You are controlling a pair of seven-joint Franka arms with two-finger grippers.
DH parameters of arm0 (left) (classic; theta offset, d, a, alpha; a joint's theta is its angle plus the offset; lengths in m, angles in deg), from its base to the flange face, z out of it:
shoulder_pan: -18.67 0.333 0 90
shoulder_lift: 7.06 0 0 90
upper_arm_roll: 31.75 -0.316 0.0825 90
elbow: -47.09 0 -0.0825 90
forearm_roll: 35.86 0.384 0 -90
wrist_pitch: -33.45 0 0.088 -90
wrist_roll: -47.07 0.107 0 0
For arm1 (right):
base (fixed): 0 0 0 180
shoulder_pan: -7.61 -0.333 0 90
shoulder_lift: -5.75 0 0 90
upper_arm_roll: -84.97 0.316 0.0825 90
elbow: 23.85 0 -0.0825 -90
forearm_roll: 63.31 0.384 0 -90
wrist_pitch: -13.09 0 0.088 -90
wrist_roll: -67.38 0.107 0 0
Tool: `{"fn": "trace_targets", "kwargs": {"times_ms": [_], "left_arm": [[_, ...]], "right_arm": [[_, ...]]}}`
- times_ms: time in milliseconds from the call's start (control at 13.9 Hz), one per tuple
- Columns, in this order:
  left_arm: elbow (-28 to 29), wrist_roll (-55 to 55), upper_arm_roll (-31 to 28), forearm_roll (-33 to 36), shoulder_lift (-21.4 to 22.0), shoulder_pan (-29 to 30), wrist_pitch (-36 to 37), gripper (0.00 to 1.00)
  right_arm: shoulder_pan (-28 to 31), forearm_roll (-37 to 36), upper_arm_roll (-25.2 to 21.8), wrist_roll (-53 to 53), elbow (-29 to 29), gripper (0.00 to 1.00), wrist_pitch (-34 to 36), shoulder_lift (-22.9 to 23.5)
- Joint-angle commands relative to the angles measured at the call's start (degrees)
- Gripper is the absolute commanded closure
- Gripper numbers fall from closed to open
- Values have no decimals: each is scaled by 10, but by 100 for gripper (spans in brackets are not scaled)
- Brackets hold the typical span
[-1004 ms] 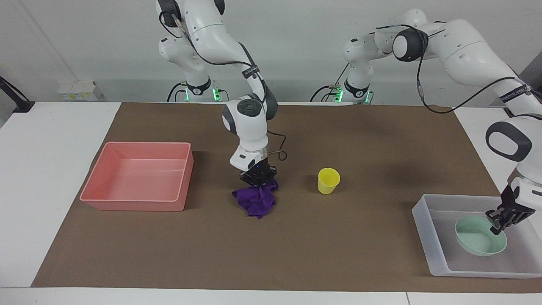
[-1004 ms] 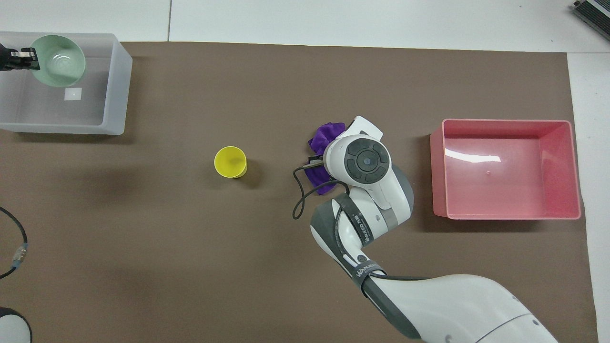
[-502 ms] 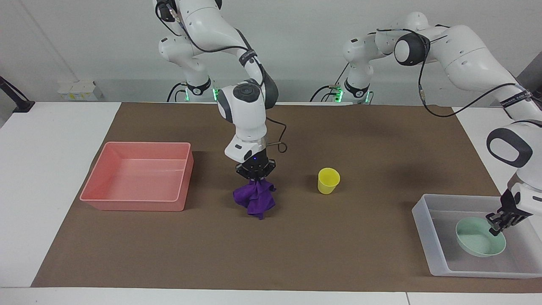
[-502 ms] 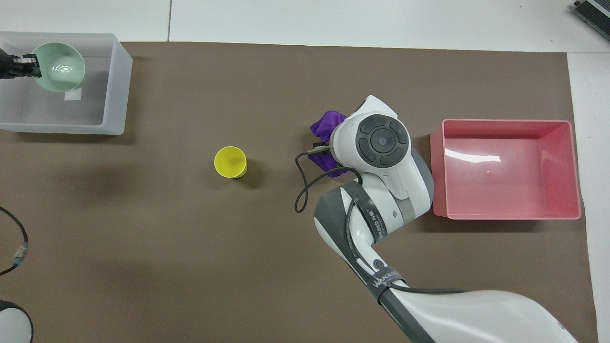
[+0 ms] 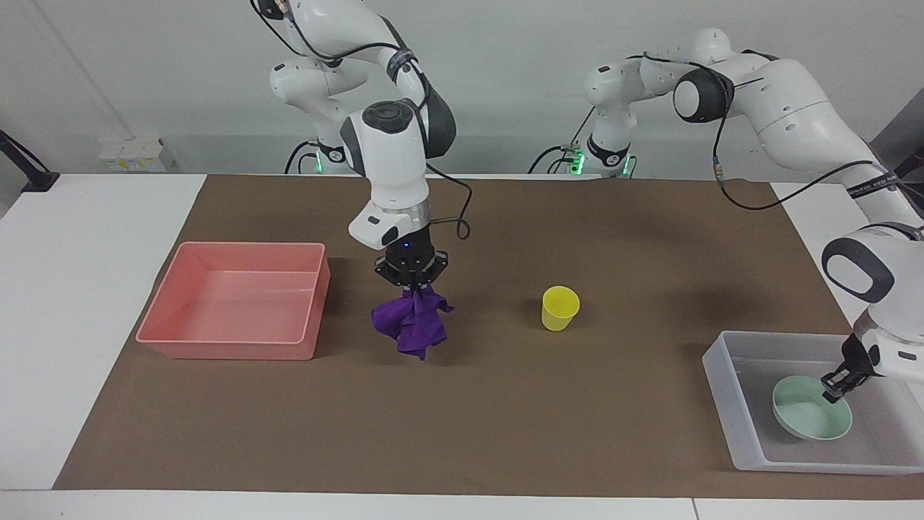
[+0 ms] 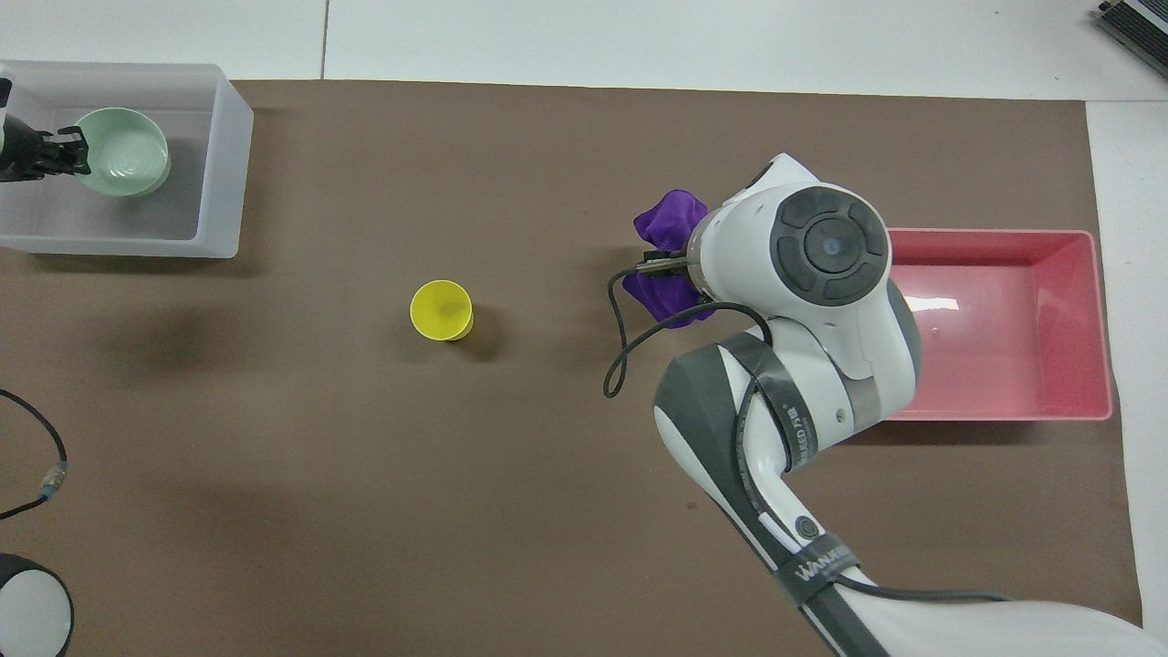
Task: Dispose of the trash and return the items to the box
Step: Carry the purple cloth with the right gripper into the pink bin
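Cloth (image 5: pixel 411 325) first: the deep-purple trash hangs bunched from the right end effector (image 5: pixel 411 285), whose fingers are pressed together on its top fold. It is up in the air over the brown mat of the worktop (image 5: pixel 505 433), between the pink bin (image 5: pixel 224 350) and the yellow cup (image 5: pixel 559 308), with its lowest corner clear of the mat.

The step in hand looks like carrying the trash to the pink bin. To do it well, the carry should run high enough for the drooping tail to pass over the bin's near wall without snagging. The release should wait until the bundle is over the middle of the bin, not its rim, because soft fabric can drape over an edge. A slow sideways sweep would stop the cloth swinging.

The cup stands upright on the mat, toward the left arm's end of the table from the cloth and well apart from it. It is not yet in the box, and the carry goes away from it.

Farthest from the robots, at the left arm's end, is the translucent tray (image 5: pixel 722 390) with the mint-green bowl (image 5: pixel 808 415) in it. The left end effector (image 5: pixel 836 384) is at the bowl's rim, and it grips the rim.
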Motion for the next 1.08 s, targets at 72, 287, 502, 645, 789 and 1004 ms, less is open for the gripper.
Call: {"fn": "trace_targets", "kwargs": {"times_ms": [72,287,502,645,789,1004], "left_arm": [[16,-11,-5,-4,10,-1,-13,89],[16,-11,-5,-3,12,-1,-11,55],[16,-9,-5,3,24,-12,-10,25],[27,-3,-5,3,44,-24,-10,0],[53,-3,-5,17,80,-39,-5,0],[201,41,-5,17,199,-62,-17,0]], "right_arm": [[38,-9,5,-16,-3,100,40,-48],[71,-8,5,-67,-3,100,82,-79],[102,-8,5,-105,-4,100,120,-98],[124,-8,5,-133,-4,100,147,-106],[153,-8,5,-172,-6,100,170,-112],[211,-3,5,-243,-24,100,178,-120]]}}
